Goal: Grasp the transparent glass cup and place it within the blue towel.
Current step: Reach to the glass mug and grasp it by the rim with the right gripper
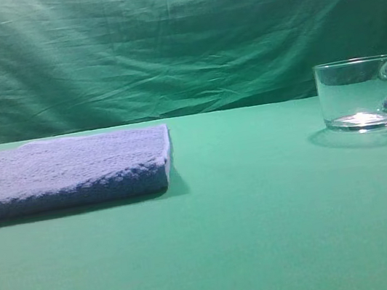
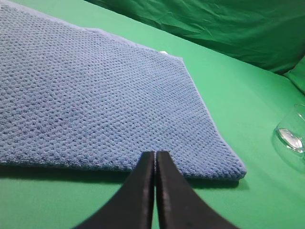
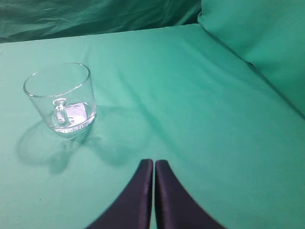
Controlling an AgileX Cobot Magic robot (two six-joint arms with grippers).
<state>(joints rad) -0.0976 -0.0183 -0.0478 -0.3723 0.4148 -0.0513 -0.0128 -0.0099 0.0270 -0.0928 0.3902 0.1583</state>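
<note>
The transparent glass cup point(image 1: 362, 94) stands upright on the green cloth at the right, its loop handle to the right. It also shows in the right wrist view point(image 3: 62, 99), handle facing the camera, and partly at the right edge of the left wrist view point(image 2: 293, 134). The blue towel point(image 1: 61, 172) lies flat at the left and fills the left wrist view point(image 2: 95, 100). My left gripper point(image 2: 156, 153) is shut and empty, at the towel's near edge. My right gripper point(image 3: 153, 162) is shut and empty, to the right of the cup and nearer the camera. Neither gripper shows in the exterior view.
A green cloth point(image 1: 266, 229) covers the table, and a green backdrop point(image 1: 162, 39) hangs behind it. A raised fold of green cloth point(image 3: 267, 43) rises at the right in the right wrist view.
</note>
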